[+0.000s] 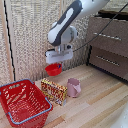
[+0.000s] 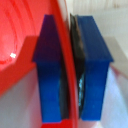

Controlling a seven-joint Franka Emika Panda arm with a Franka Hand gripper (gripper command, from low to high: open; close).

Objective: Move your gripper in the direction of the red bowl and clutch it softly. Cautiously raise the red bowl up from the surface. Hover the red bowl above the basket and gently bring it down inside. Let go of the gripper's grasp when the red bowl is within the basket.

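Note:
My gripper (image 1: 56, 64) is shut on the rim of the red bowl (image 1: 53, 69) and holds it in the air, well above the wooden floor. The bowl hangs to the exterior view's right of the basket (image 1: 23, 101), above the snack box. In the wrist view the two blue fingers (image 2: 49, 70) pinch the bowl's thin red rim (image 2: 70, 65), and the bowl's glossy inside (image 2: 17, 40) fills one side of the picture. The red basket with its light blue-grey rim handle stands at the exterior view's lower left and looks empty.
A yellow-red patterned snack box (image 1: 53, 91) stands just right of the basket. A pink cup (image 1: 74, 87) stands beside it. A dark wooden drawer cabinet (image 1: 109, 45) is at the exterior view's right, with a light curtain (image 1: 30, 35) behind.

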